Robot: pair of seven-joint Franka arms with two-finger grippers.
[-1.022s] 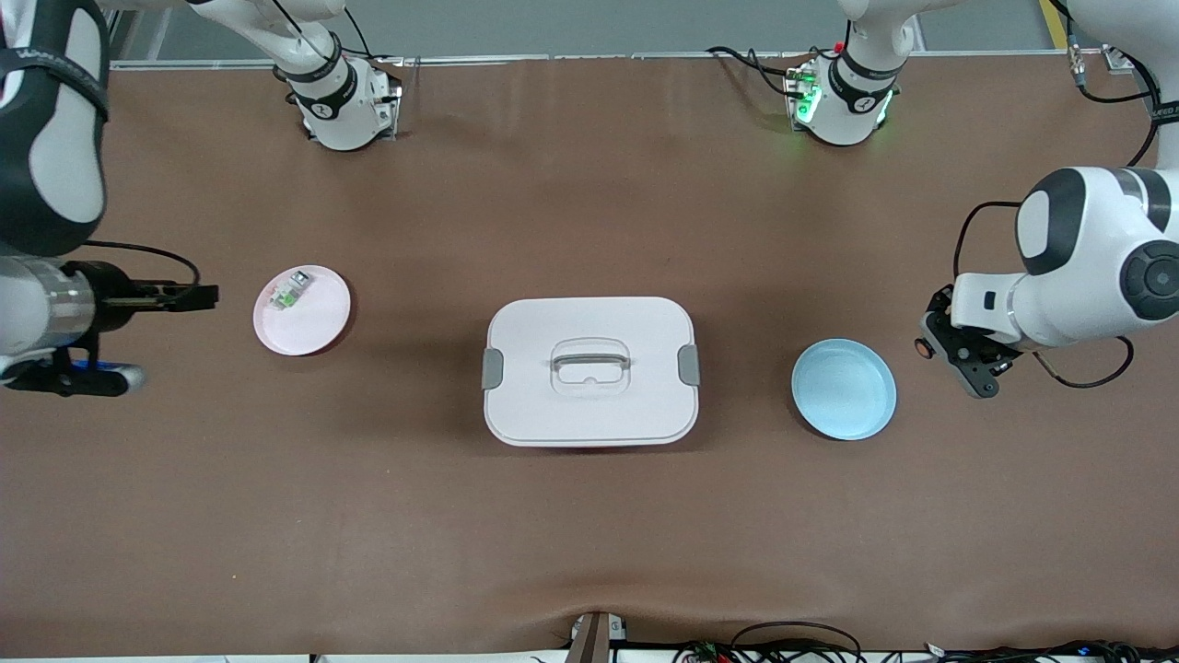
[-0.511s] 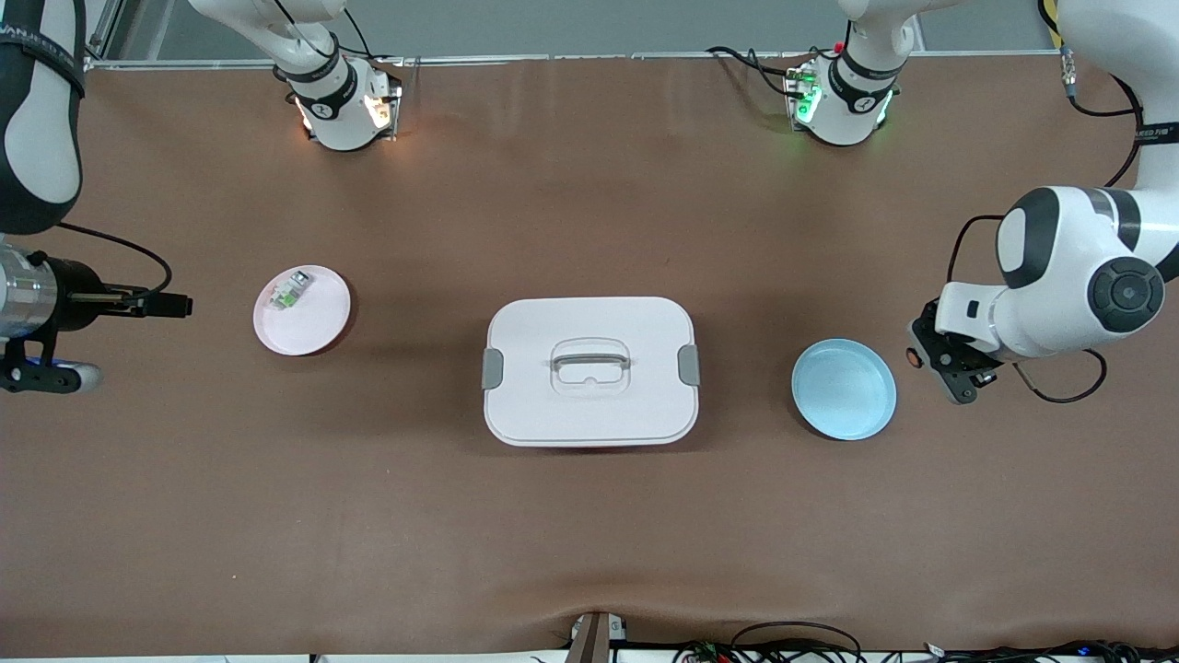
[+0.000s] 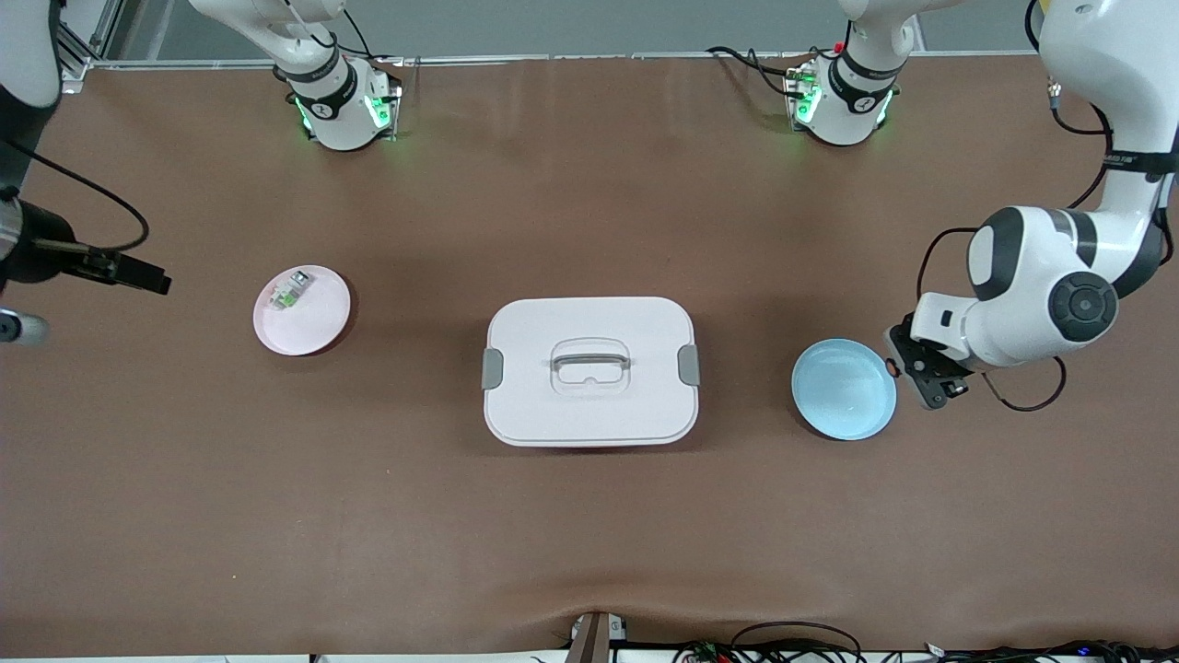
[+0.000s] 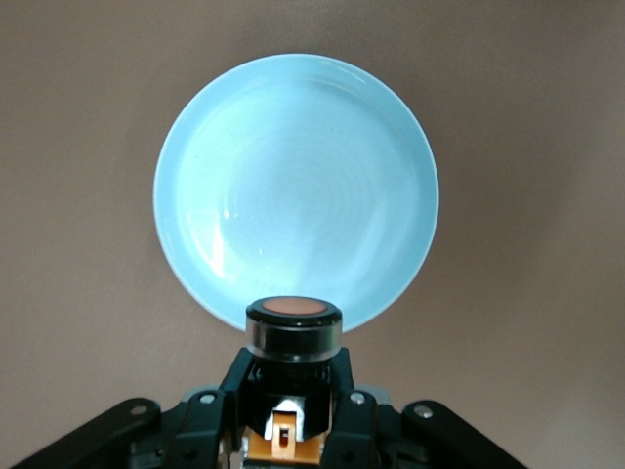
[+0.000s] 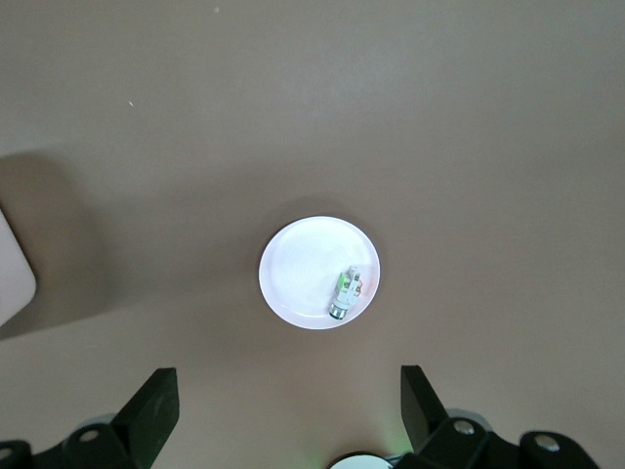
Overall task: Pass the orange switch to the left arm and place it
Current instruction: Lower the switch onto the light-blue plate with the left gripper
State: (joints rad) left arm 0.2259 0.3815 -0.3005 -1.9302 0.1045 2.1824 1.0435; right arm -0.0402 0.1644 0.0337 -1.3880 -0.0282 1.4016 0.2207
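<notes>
The orange switch (image 4: 293,320), black-bodied with a round orange cap, is held in my left gripper (image 4: 291,369), which is shut on it. Seen from the front, the switch (image 3: 892,366) and the left gripper (image 3: 912,366) hang over the edge of the blue plate (image 3: 844,389) on the side toward the left arm's end. The white box (image 3: 589,370) with grey clips sits mid-table. Past the pink plate (image 3: 302,310), at the right arm's end, my right gripper (image 3: 147,277) is open and holds nothing; the right wrist view shows its fingers (image 5: 151,405) wide apart.
A small green-and-grey part (image 3: 288,293) lies on the pink plate (image 5: 319,272). The blue plate (image 4: 293,186) has nothing in it. A corner of the box (image 5: 12,269) shows in the right wrist view. Both arm bases (image 3: 336,101) stand along the table edge farthest from the front camera.
My left gripper has carried the orange switch toward the blue plate, reaching its rim. My right arm has drawn back toward its end of the table, away from the pink plate.
</notes>
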